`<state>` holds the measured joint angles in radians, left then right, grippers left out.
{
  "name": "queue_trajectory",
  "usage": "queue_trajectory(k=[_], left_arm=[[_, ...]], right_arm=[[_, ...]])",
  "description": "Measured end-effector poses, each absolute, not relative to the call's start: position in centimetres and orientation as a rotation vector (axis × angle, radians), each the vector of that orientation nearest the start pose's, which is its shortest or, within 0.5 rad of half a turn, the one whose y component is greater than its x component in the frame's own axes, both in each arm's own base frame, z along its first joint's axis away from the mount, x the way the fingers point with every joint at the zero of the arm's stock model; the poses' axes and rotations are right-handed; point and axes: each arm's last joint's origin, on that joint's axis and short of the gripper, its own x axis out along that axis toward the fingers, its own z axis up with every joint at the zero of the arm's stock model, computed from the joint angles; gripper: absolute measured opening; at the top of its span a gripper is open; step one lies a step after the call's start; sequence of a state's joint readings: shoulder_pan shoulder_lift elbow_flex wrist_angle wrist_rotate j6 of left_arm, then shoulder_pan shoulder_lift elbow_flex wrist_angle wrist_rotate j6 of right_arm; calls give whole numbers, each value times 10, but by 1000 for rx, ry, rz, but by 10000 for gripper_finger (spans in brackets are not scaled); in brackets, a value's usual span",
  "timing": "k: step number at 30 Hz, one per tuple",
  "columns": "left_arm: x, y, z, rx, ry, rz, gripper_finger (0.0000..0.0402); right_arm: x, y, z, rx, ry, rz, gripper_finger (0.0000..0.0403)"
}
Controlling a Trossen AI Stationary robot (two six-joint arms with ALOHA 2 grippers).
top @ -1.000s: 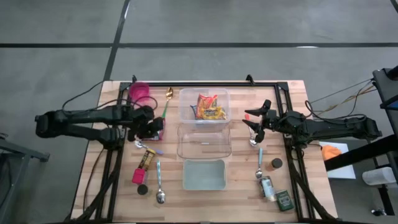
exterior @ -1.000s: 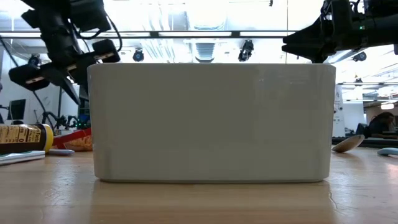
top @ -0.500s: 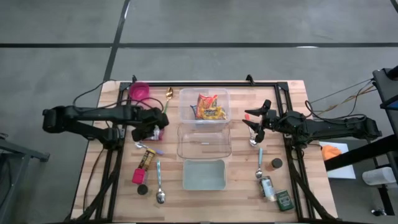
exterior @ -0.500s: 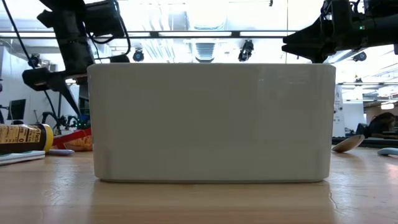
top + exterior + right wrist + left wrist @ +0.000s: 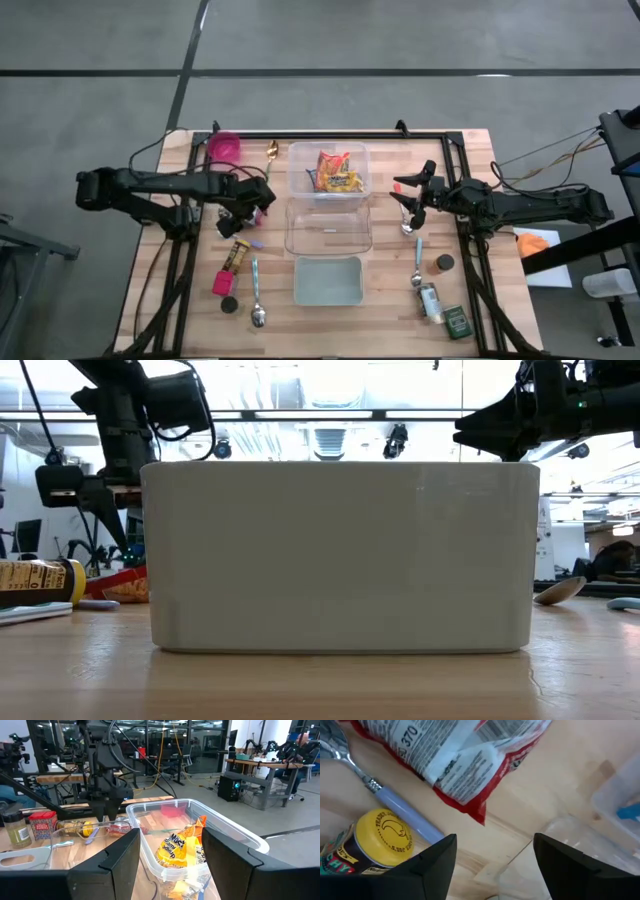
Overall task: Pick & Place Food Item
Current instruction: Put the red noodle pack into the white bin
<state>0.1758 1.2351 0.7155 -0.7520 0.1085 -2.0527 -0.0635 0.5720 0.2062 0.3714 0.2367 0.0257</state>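
Note:
A red-and-white snack bag [image 5: 465,765] lies flat on the wooden table, left of the empty clear container [image 5: 328,228]. In the high view my left gripper [image 5: 250,210] covers most of it. That gripper [image 5: 492,865] points steeply down, open, above the bag's near corner, the lilac-handled spoon [image 5: 395,805] and the yellow-capped bottle [image 5: 382,835]; it touches nothing. My right gripper [image 5: 405,195] waits open and level, right of the clear bin [image 5: 328,170] that holds yellow and orange snack bags [image 5: 175,850].
A grey-green tub [image 5: 328,280] stands near the front edge and fills the low view. On the left are a pink cup [image 5: 225,148], a gold spoon [image 5: 272,150] and a steel spoon [image 5: 258,300]. On the right are small jars [image 5: 430,300] and a green tin [image 5: 458,322]. Black frame rails [image 5: 180,270] cross the table.
My left gripper has gone toward the table's right, closer to the empty clear container, and sunk a little. It has also rolled about its own pointing line. The red snack bag and the other things lie as before.

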Motion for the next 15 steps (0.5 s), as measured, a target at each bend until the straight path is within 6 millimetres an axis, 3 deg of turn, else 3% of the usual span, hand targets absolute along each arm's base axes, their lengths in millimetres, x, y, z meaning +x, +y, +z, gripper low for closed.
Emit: queue_trajectory(k=[15], left_arm=[[210,32,168,-1792,785,1473,243]], right_arm=[[143,-16,215,26,-9,-300,211]])
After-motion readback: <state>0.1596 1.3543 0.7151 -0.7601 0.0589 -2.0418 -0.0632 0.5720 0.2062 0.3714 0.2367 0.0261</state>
